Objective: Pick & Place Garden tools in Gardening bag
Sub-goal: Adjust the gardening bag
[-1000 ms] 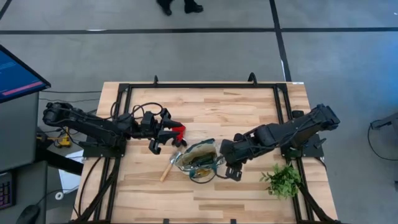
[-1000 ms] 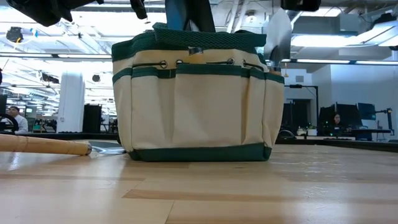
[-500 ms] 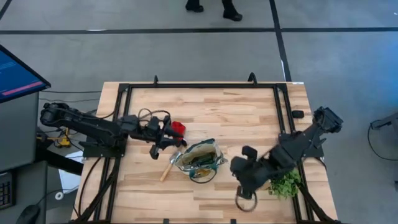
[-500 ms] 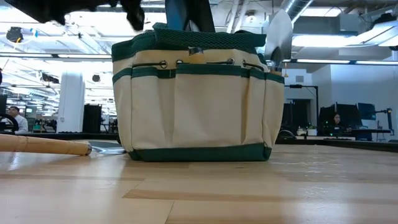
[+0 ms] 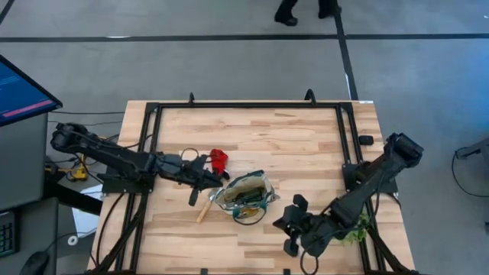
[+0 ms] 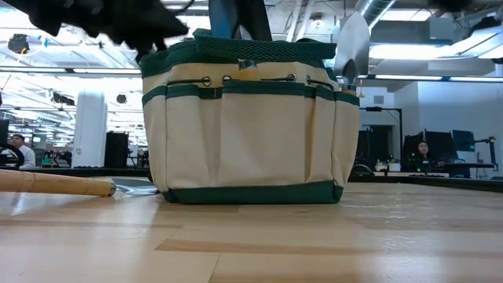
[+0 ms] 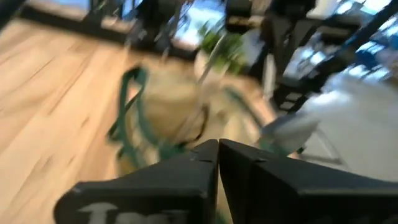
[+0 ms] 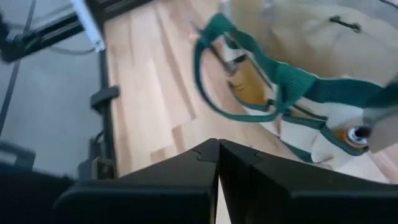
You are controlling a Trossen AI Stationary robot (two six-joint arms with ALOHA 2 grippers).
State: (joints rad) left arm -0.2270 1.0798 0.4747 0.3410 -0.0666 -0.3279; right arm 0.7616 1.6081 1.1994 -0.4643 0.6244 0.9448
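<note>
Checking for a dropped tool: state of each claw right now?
Left claw: closed, holding nothing.
Right claw: closed, holding nothing.

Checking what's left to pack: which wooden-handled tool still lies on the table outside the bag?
The wooden-handled tool lying flat just left of the gardening bag; the other tools stand inside the bag.

The gardening bag point(image 5: 243, 195) occupies the table centre. Obstacles at its left side: a wooden-handled trowel point(image 5: 206, 206), a small red item point(image 5: 218, 159) and the left gripper point(image 5: 215, 182). The far table point(image 5: 267, 126) area lies unobstructed. A plant sprig point(image 5: 353, 227) blocks the right edge.
</note>
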